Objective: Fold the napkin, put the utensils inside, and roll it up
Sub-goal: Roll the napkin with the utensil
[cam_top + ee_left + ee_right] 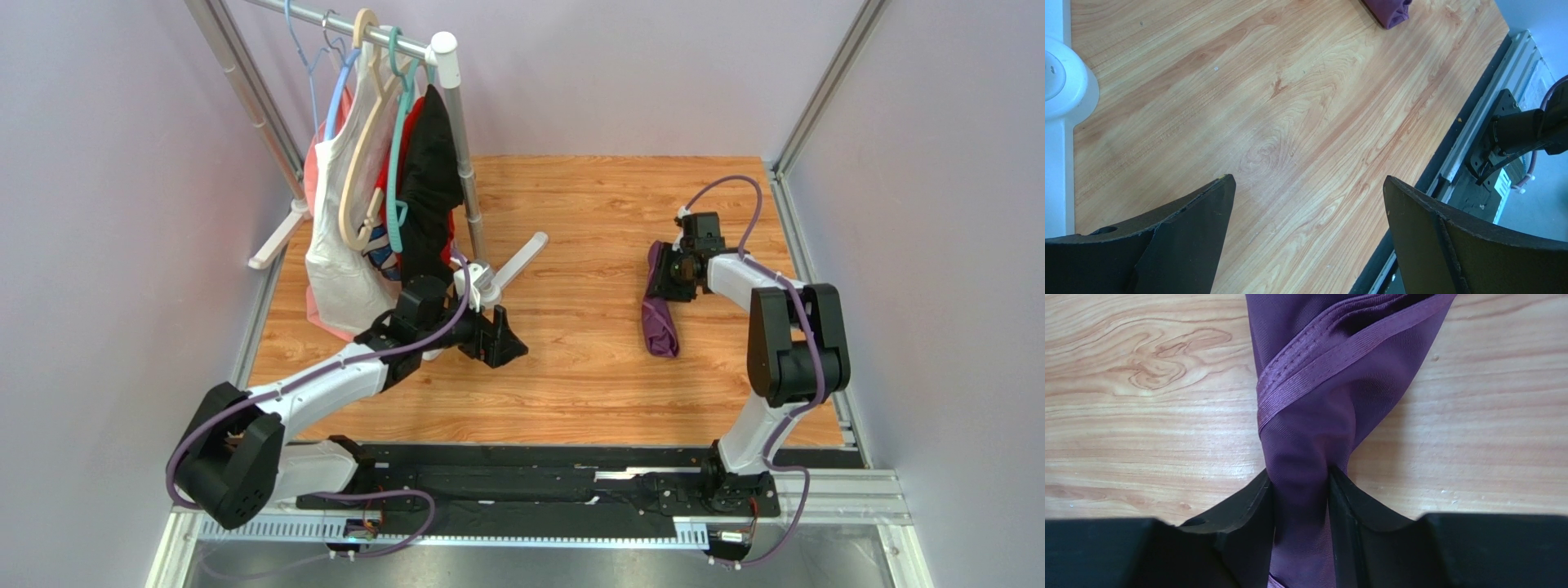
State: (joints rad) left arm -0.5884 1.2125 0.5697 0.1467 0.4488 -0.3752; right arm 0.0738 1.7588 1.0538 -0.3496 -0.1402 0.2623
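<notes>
So, the napkin (660,321) is already a narrow purple bundle lying on the right side of the tabletop (577,221), with its long axis running roughly away from the arm bases. The right fingers (1247,514) are pinching it around its middle. The cloth is squeezed into a thin neck between them, and the stitched hem (1321,355) wraps diagonally across the wider part beyond. The left fingers (1192,214) are spread wide with nothing between them, hovering over bare wood near the foot of the clothes rack (456,147), well apart from the bundle. I can't see the utensils anywhere. My guess is they're wrapped inside, but the pictures don't prove it.

Reads to me like the tail end of the rolling step, and the roll looks more twisted than neat. To do it well I'd avoid yanking from that one pinched spot. Thin shiny fabric like this probably slides, so the roll could unwind or let whatever's inside slip out of an open end. Better to bring the idle left arm over and pin the near end flat. Then the right side can turn the cloth gently so the hem ends up tucked underneath. Let go only once the bundle sits on its own loose edge.
</notes>
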